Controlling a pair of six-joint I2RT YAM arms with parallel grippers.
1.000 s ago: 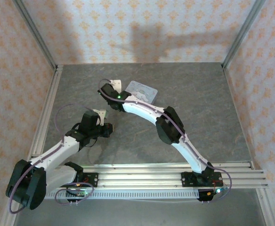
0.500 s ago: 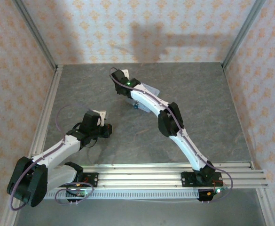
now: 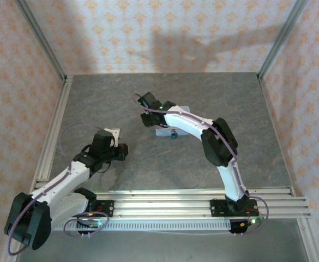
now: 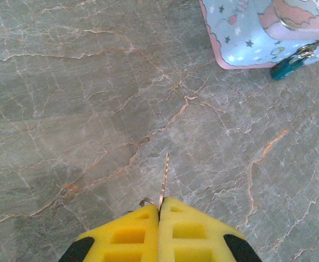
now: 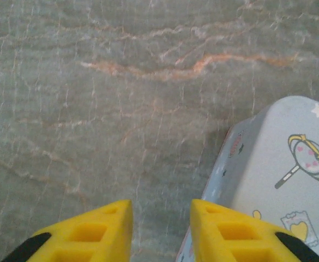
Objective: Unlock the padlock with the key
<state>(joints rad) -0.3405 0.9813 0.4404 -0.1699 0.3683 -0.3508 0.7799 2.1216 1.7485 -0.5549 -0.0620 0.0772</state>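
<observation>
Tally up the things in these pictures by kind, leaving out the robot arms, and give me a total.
Tin box: 1
Padlock: 1
Key: 1
Total: 3

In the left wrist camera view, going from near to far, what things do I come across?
left tool → key, pinched in its tips → tin box. The padlock hangs against the tin's near edge, so it's left unordered.
</observation>
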